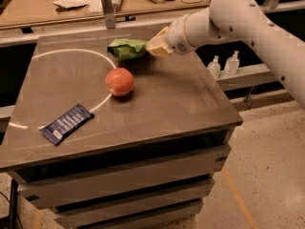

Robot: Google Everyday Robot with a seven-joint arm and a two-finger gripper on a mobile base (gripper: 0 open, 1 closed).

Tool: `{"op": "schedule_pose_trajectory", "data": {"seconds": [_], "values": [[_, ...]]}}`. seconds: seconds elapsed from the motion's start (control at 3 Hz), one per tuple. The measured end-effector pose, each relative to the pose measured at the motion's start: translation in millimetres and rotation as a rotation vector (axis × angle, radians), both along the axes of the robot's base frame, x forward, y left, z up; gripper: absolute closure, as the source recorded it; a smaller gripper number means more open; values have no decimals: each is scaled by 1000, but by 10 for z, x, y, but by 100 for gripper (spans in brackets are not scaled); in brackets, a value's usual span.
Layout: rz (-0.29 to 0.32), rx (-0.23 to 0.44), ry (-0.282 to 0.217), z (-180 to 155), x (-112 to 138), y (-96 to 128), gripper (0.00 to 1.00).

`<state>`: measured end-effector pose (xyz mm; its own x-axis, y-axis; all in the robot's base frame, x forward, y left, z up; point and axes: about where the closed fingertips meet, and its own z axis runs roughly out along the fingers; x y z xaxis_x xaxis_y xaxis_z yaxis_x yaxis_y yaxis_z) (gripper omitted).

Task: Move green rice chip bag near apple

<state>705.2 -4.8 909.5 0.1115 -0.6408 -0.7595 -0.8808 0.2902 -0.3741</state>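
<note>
1. the green rice chip bag (126,48) lay toward the rear of the desk (181,104), just by the far sweep of a white arc (71,52) marked on the top. whether it rested flat or hung slightly raised could not be told.
2. the claw (151,46) met the bag's right end, at the tip of a pale arm (248,18) reaching in from the right. whether it was clamped on the bag or loose could not be told from this angle.
3. the apple (119,81) sat nearer the front, near the bag but not touching it, with a strip of bare desk between them.
4. a dark-blue wrapper (66,123) lay well apart at the front left, away from both.
5. on this evidence the job appeared to stand at the grasp-or-carry step: the bag was engaged but not yet set down beside the apple.
6. the next move would likely call for a short, low carry toward the front and a little left. it would end with the bag just beside the apple. the approach should be gentle, since the round fruit could roll if nudged, and the bag released only once it had settled.
</note>
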Motion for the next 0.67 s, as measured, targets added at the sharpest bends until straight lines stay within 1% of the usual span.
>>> {"op": "schedule_pose_trajectory", "data": {"seconds": [0.33,0.67], "values": [[-12,-3,14,-58,-21,-18,82],[-22,-13,25,-117,-38,-20,59]]}}
